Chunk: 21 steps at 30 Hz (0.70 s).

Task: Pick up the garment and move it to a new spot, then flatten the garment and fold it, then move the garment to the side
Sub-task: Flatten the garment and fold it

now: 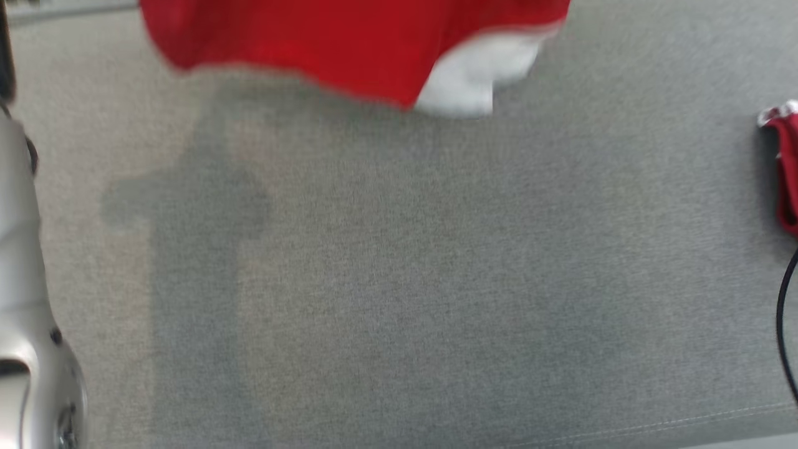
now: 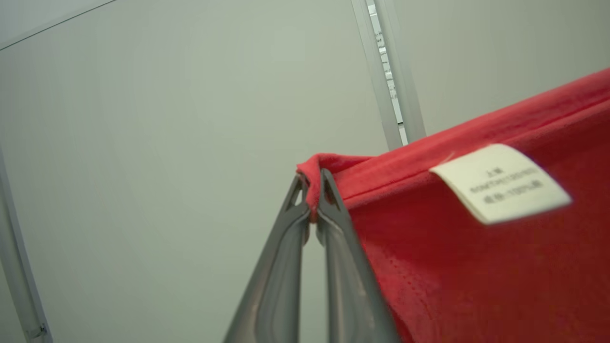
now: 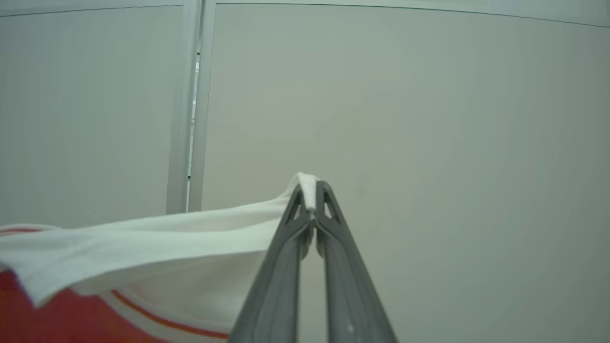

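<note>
The garment (image 1: 324,43) is red with a white part. It hangs blurred along the top edge of the head view, above the grey table (image 1: 399,280). In the left wrist view my left gripper (image 2: 312,183) is shut on a red hem corner of the garment (image 2: 476,267), which carries a white label (image 2: 500,183). In the right wrist view my right gripper (image 3: 310,190) is shut on a white edge of the garment (image 3: 143,243), which stretches away to the left, with red cloth below it. Both grippers are raised, with pale wall panels behind them.
A second red and white cloth (image 1: 787,168) lies at the table's right edge, beside a black cable (image 1: 787,312). A pale robot arm part (image 1: 28,312) runs down the left side of the head view. The table's front seam (image 1: 686,424) shows at the lower right.
</note>
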Tool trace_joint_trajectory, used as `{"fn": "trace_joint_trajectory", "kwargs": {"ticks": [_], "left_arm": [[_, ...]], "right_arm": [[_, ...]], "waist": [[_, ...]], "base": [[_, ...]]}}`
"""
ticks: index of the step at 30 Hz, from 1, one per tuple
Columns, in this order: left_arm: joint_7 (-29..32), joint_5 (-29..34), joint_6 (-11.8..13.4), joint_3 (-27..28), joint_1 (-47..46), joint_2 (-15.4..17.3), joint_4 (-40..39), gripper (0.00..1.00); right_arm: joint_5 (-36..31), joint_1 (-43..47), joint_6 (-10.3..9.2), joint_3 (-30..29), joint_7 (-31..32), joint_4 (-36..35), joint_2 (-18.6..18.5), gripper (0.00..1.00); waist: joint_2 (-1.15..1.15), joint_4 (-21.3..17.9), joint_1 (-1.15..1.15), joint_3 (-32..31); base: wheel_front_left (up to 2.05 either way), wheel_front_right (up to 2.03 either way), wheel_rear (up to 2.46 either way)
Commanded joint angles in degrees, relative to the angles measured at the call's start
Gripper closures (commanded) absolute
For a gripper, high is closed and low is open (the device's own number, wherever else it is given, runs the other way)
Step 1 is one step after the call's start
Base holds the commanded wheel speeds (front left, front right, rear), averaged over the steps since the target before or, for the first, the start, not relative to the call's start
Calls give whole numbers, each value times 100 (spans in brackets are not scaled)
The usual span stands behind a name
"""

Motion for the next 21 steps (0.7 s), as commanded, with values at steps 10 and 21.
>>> {"fn": "trace_joint_trajectory", "kwargs": {"ticks": [10, 21], "left_arm": [[13, 1, 398, 20, -595, 144, 291, 100], [13, -358, 480, 233, 1952, -350, -69, 100]], "right_arm": [[-790, -612, -27, -796, -16, -48, 73, 100], [201, 2487, -55, -1199, -22, -955, 180, 100]], "waist": [[0, 161, 0, 1140], [0, 145, 0, 939]], "base": [[0, 0, 0], [0, 0, 0]]}}
